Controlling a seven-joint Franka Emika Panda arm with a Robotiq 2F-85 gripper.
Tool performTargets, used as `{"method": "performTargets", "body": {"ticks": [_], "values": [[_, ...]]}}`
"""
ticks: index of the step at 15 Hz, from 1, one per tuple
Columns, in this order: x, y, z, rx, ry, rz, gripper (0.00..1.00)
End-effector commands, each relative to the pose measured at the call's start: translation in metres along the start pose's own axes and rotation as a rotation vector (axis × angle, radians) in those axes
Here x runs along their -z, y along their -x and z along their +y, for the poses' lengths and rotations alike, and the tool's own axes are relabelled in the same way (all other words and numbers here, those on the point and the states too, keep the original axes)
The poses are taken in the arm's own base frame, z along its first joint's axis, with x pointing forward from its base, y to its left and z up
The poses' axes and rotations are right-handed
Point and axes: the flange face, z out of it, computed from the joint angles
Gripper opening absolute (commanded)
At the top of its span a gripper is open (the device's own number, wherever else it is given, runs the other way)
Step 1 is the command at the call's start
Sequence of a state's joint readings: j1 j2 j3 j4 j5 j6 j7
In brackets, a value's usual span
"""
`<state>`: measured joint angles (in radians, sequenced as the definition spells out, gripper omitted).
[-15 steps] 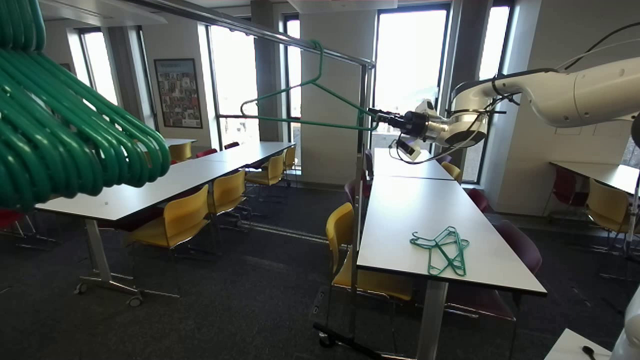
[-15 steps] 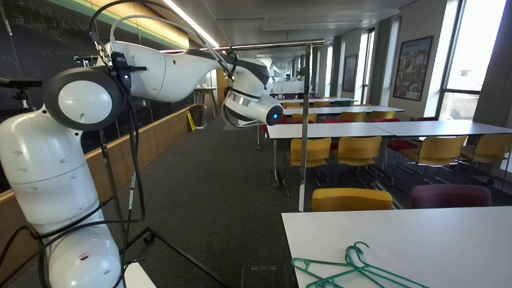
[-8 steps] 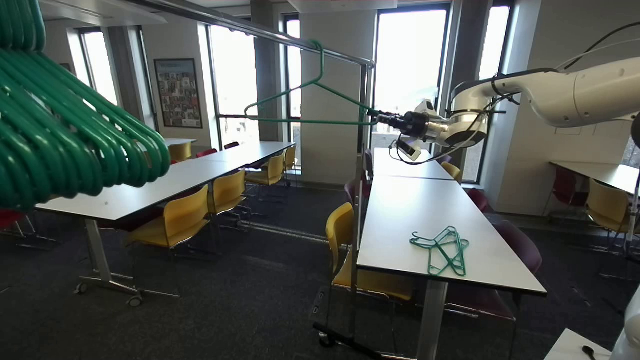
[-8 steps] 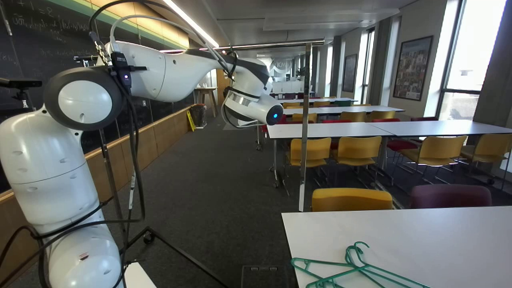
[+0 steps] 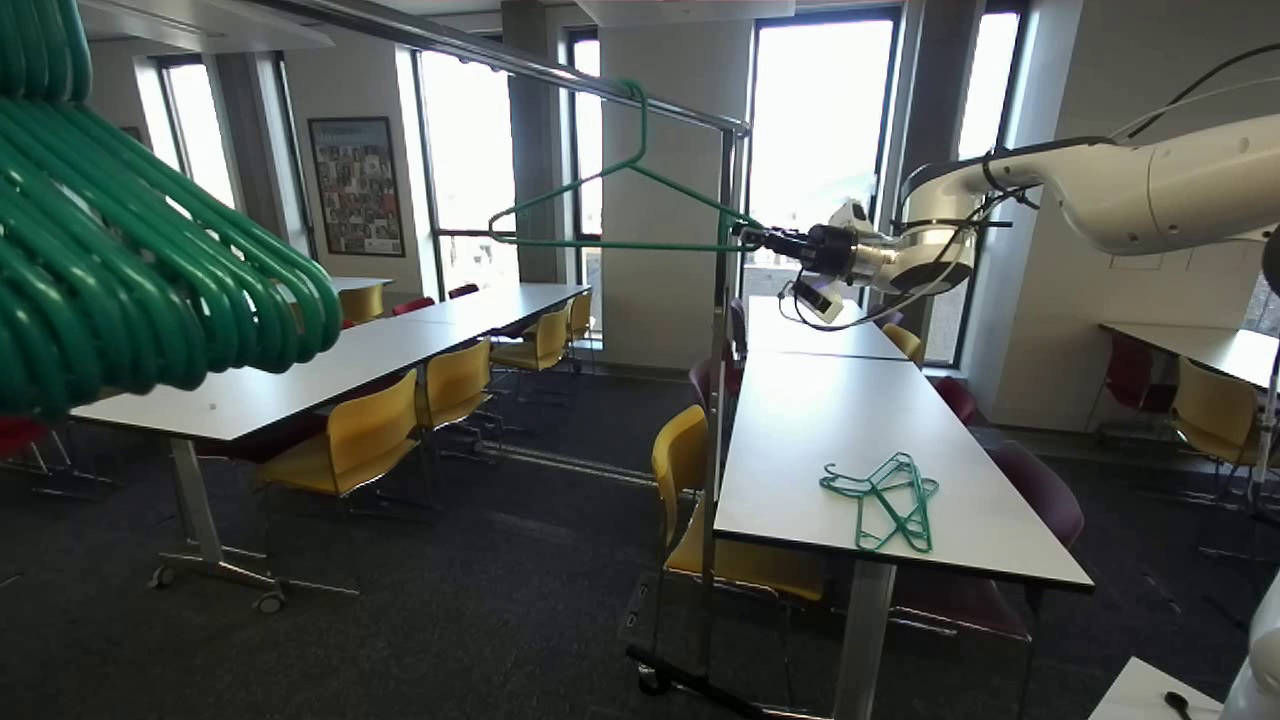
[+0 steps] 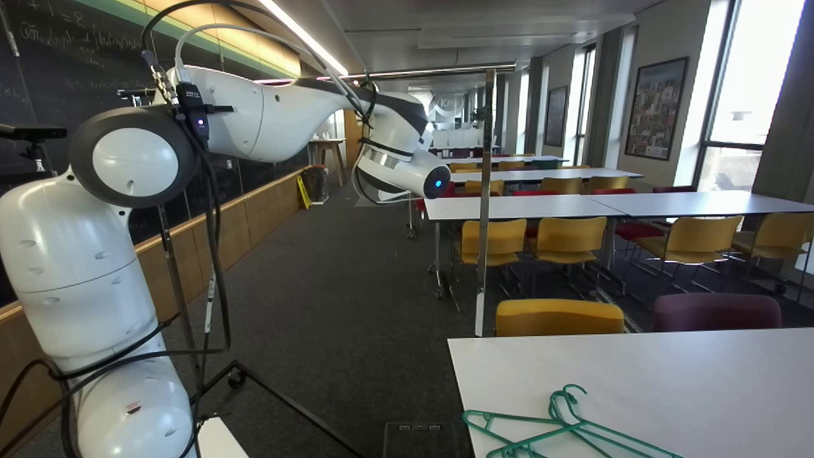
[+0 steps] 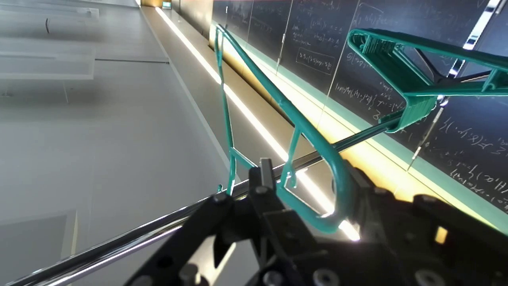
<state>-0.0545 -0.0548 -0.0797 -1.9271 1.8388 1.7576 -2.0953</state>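
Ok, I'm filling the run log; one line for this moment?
end effector: open around a corner of green hanger; contact: unclear; hanger: hooked over rail; same rail: hanger bunch; table: loose green hangers

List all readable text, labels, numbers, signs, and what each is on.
"ICM", final letter unclear: pale panel at the far end.
Chalkboard: handwriting, too blurred to quote reliably.
Framed posters: too small to read.
Arm sticker: too small.
Yellow floor sign: too small.
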Motion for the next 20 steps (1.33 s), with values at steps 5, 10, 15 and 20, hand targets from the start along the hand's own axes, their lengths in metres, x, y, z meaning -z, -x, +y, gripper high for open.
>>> {"method": "performTargets", "body": {"ticks": [5,10,15,20], "values": [[0.0063,-0.0108,-0.0088,-0.011,-0.030,0.004,0.00],[0.0066,-0.0108,-0.0089,-0.008,-0.032,-0.001,0.01],[0.0077,-0.0099,-0.0093,-0.007,-0.033,-0.006,0.01],[0.0105,-0.0096,-0.0098,-0.007,-0.027,-0.016,0.44]]}}
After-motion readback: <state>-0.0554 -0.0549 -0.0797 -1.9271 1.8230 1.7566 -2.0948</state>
